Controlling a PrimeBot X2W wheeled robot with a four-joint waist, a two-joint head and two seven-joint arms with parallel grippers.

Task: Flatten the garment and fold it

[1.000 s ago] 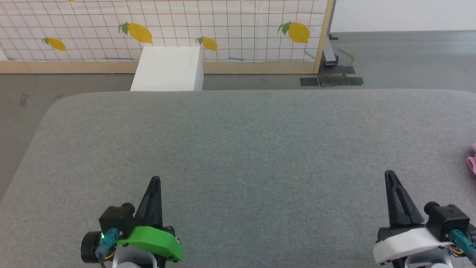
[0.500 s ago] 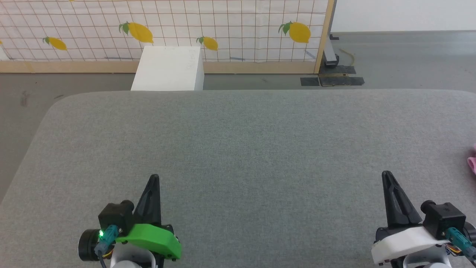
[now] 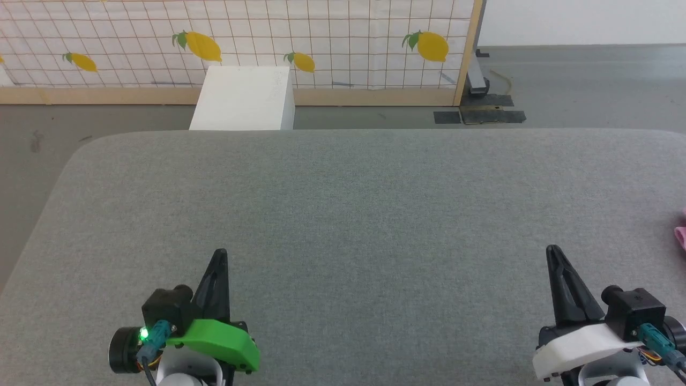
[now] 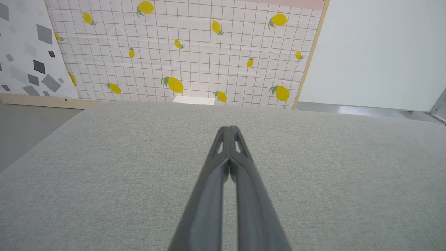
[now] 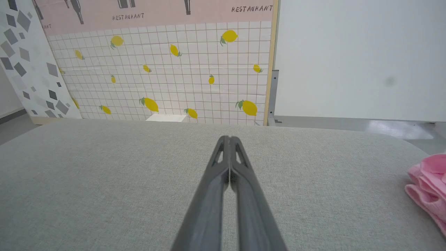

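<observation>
Our left gripper (image 3: 220,253) and right gripper (image 3: 551,250), both pressed together, edge slightly left; the pink shorts (image 5: 428,184) stay bunched far right, untouched: flattening hasn't begun

You're in a staged robot test room.
Ahead of your left gripper (image 3: 220,253), past the grey padded table (image 3: 343,203), a lemon-print backdrop (image 3: 343,43) stands in a wooden frame (image 3: 465,53) on bare floor (image 3: 589,86).
</observation>
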